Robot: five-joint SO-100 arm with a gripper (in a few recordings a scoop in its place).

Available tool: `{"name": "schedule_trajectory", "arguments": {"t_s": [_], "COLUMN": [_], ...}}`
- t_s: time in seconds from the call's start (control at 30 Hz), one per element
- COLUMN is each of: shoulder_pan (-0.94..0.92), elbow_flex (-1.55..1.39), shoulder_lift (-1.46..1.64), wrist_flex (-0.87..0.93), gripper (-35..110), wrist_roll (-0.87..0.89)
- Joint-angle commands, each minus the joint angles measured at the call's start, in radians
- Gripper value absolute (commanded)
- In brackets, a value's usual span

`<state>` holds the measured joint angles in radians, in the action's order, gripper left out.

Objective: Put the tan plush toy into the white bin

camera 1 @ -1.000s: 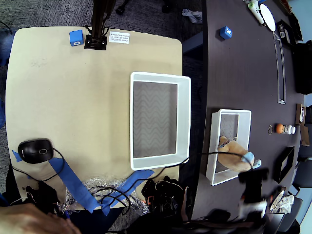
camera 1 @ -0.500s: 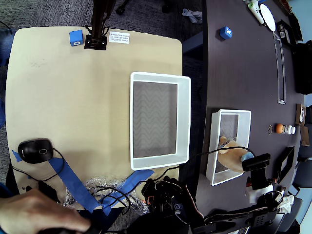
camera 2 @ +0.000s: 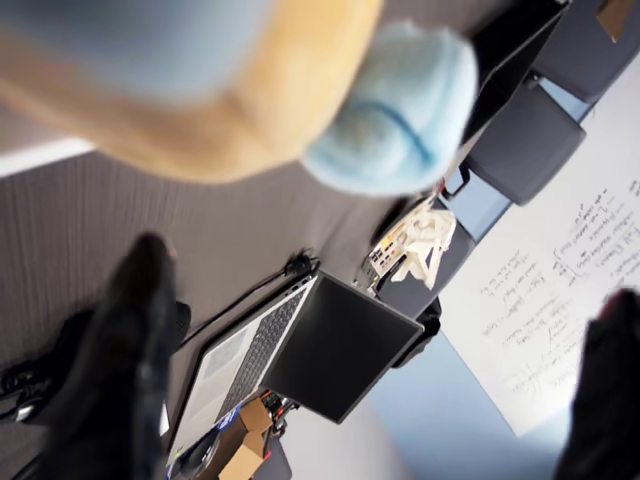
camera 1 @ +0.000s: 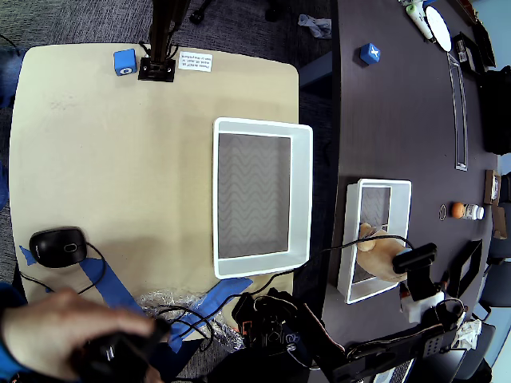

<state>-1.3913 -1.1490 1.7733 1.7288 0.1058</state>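
The tan plush toy (camera 1: 377,257) lies in the near end of a smaller, narrower white bin (camera 1: 351,239) on the dark table. In the wrist view the tan plush toy (camera 2: 230,90) spans the top, with a light blue paw (camera 2: 395,110) sticking out. My gripper (camera 1: 409,262) sits just right of the toy in the overhead view. In the wrist view my gripper (camera 2: 385,275) is open: its dark fingers (camera 2: 125,350) stand wide apart below the toy with nothing between them. The larger white bin (camera 1: 300,199), with a grey zigzag bottom, stands empty on the tan table to the left.
A black mouse (camera 1: 56,246), blue tape (camera 1: 120,299) and tangled cables (camera 1: 263,315) lie near the tan table's front edge. A blue cube (camera 1: 124,61) sits at its far edge, another blue cube (camera 1: 368,53) on the dark table. A laptop (camera 2: 300,350) stands beyond the gripper.
My arm has swung in from the bottom right, and the gripper has come up against the toy's right side. The toy has stayed in the small bin.
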Motion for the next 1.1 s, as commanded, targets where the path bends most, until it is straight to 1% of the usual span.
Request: {"name": "schedule_trajectory", "arguments": {"t_s": [0.0,0.3,0.77,0.87,1.07], "shoulder_pan": [0.051,0.115,0.103,0.101,0.101], "elbow_flex": [0.052,-0.087,-0.345,-0.357,-0.364], "shoulder_lift": [0.000,-0.055,0.089,0.120,0.150], "wrist_flex": [0.009,0.008,0.006,0.006,0.006], "gripper": [57,57,56,52,37], "wrist_roll": [0.006,-0.003,-0.003,-0.003,-0.003]}}
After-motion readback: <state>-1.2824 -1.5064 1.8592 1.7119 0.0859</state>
